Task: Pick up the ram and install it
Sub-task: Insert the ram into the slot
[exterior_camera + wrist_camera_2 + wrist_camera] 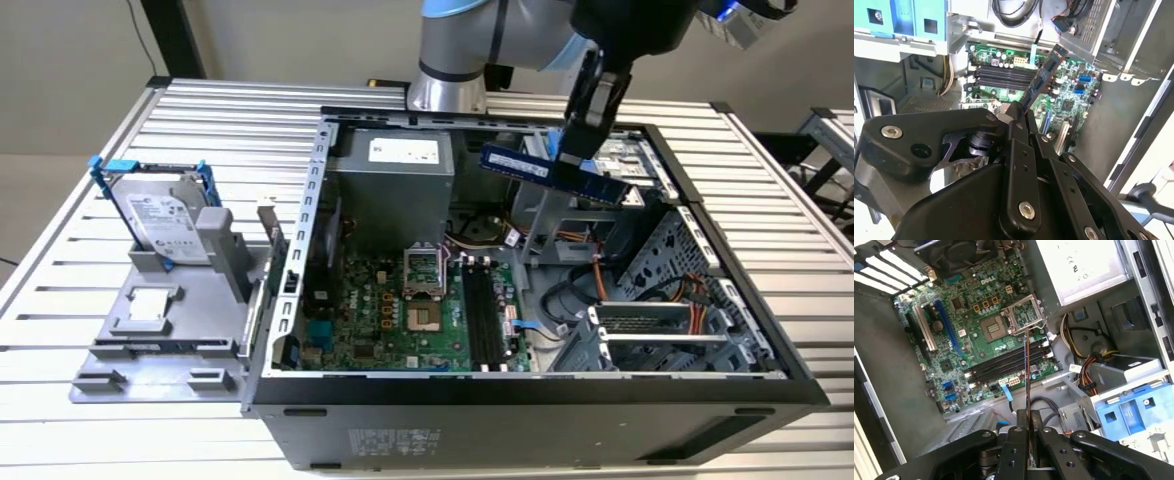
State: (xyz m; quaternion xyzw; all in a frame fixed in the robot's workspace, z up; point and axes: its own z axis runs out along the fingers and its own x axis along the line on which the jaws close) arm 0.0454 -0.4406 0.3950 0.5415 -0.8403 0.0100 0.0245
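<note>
Holding ram (534, 167) above open case (534, 415)

Cropped by the exterior view's upper edge: the arm (461, 40) above the hand (577, 150). Buried between black fingers (1015, 450) in both wrist views: the held middle of the ram (1027, 375). Edge-on in the first wrist view, chips impossible to make out. Apparently masked behind it: a sliver of the memory slots (999, 367). Clipped at the exterior view's sides: the slatted tabletop (134, 440).

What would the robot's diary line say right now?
gripper: shut on ram | ram: tilted in air over open computer case | motherboard slots: ram not in yet
</note>
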